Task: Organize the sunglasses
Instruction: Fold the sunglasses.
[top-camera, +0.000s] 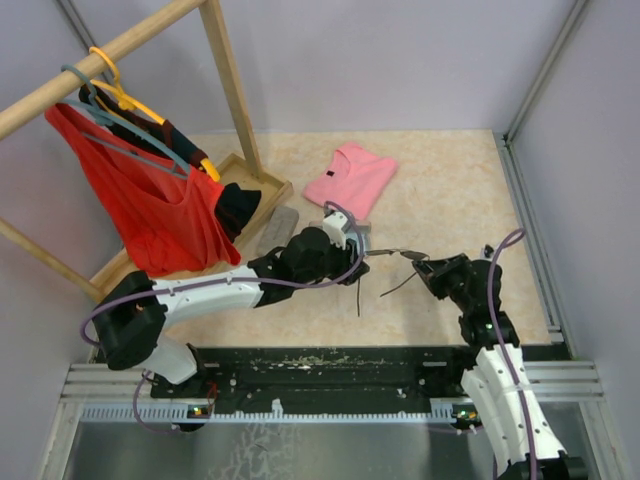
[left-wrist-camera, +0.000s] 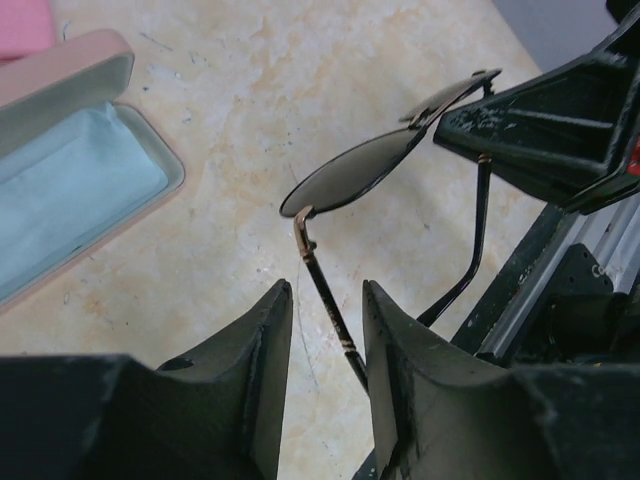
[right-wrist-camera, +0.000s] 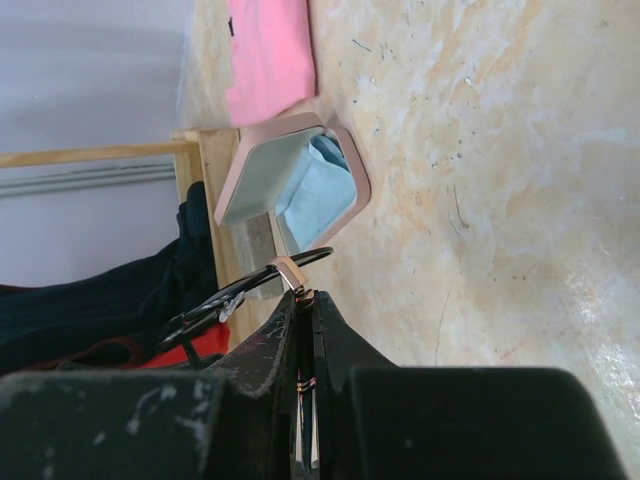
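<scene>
Right at the lens, my left gripper (left-wrist-camera: 325, 292) stands with its fingers apart, one slim arm of the sunglasses (left-wrist-camera: 360, 170) running down the gap between them, and that gap is wider than the arm. The pair hangs in the air above the table (left-wrist-camera: 300, 70), lenses tilted. My right gripper (right-wrist-camera: 303, 300) is pressed tight on the other arm, just by the hinge. Nearby on the table lies an open pink case (left-wrist-camera: 70, 62), a light-blue cloth (left-wrist-camera: 70, 190) inside it.
</scene>
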